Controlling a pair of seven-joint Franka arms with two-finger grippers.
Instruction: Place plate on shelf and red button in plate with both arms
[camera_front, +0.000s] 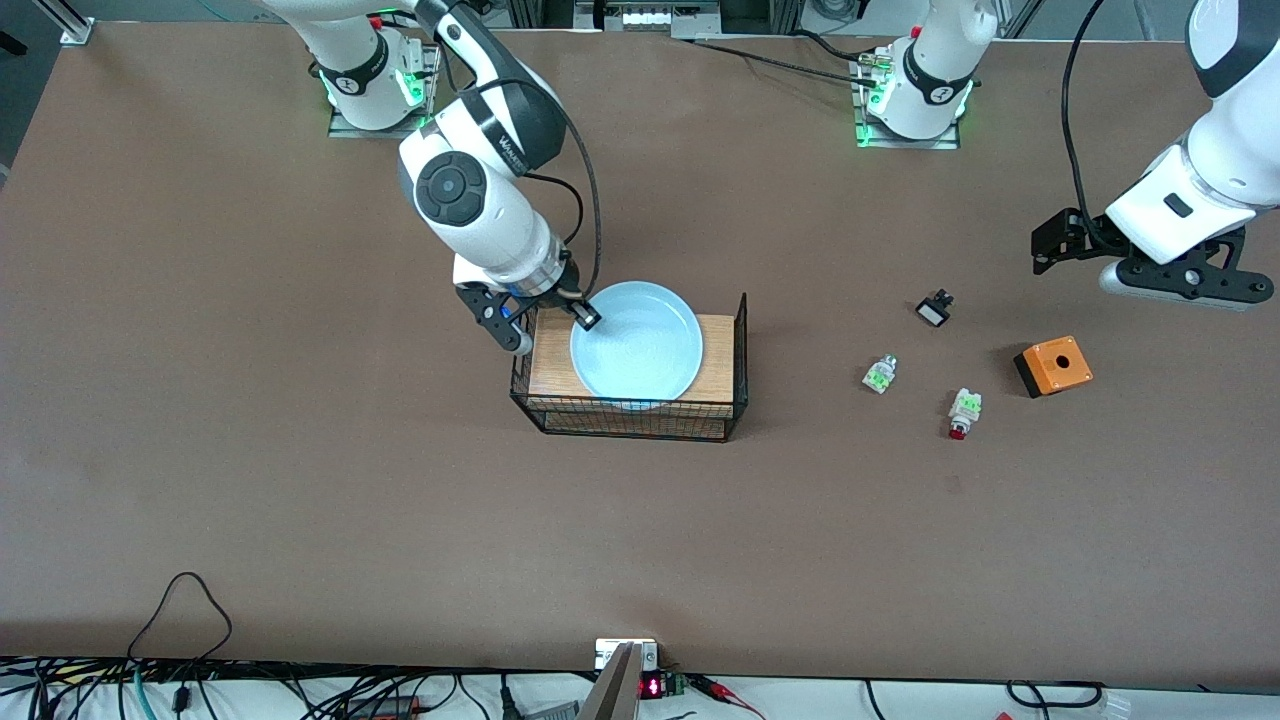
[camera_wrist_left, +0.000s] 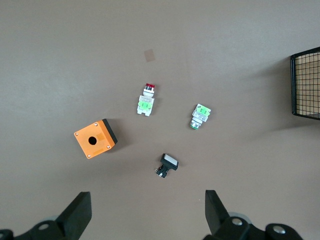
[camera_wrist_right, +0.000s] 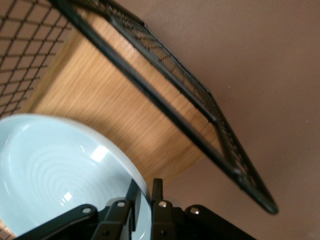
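Observation:
The pale blue plate (camera_front: 636, 345) lies on a wooden board inside a black wire rack. My right gripper (camera_front: 585, 318) is letting go of the plate's rim at the edge toward the right arm's end. The right wrist view shows one finger on each side of the rim, the gripper (camera_wrist_right: 146, 192) against the plate (camera_wrist_right: 55, 170). The red button (camera_front: 963, 412) lies on the table toward the left arm's end, and it also shows in the left wrist view (camera_wrist_left: 146, 100). My left gripper (camera_front: 1185, 288) hangs open and empty over bare table, apart from the button parts (camera_wrist_left: 148, 212).
The wire rack (camera_front: 742, 350) holds the wooden board (camera_front: 550, 360). Near the red button lie a similar green-tipped piece (camera_front: 879, 374), a black-and-white piece (camera_front: 934, 308) and an orange box with a hole (camera_front: 1052, 366). Cables run along the table's near edge.

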